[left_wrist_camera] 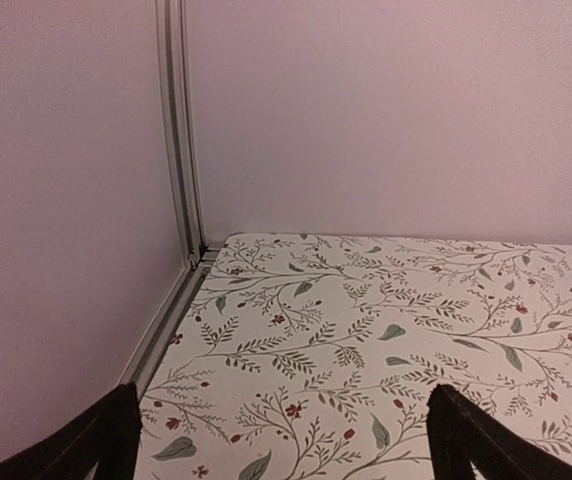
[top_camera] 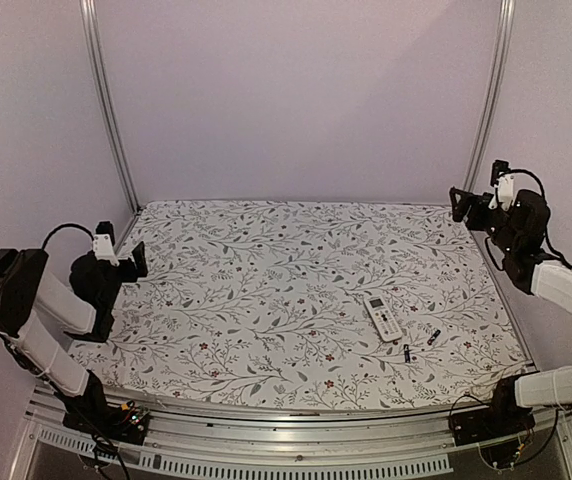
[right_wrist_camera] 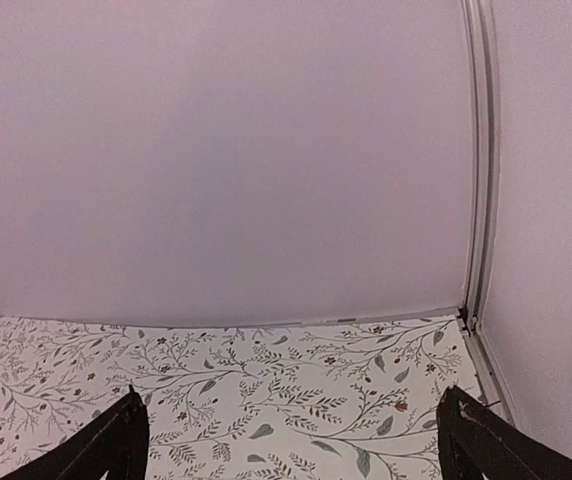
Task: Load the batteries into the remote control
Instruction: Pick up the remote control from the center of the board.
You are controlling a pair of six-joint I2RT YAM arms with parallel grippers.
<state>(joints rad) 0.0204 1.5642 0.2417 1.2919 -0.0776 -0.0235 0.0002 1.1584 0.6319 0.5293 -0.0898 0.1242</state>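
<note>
The white remote control [top_camera: 382,317] lies face up on the floral table, right of centre toward the front. Two small dark batteries lie just right of it: one [top_camera: 406,352] near the front edge, the other [top_camera: 433,337] slightly farther right. My left gripper [top_camera: 138,259] is raised at the far left edge, open and empty; its fingers [left_wrist_camera: 101,440] stand wide apart in the left wrist view. My right gripper [top_camera: 458,204] is raised at the far right back, open and empty; its fingers [right_wrist_camera: 481,440] stand wide apart. Neither wrist view shows the remote or the batteries.
A floral cloth [top_camera: 266,290] covers the table. Pale walls and aluminium posts [top_camera: 106,100] close it in on three sides. An aluminium rail [top_camera: 296,420] runs along the front edge between the arm bases.
</note>
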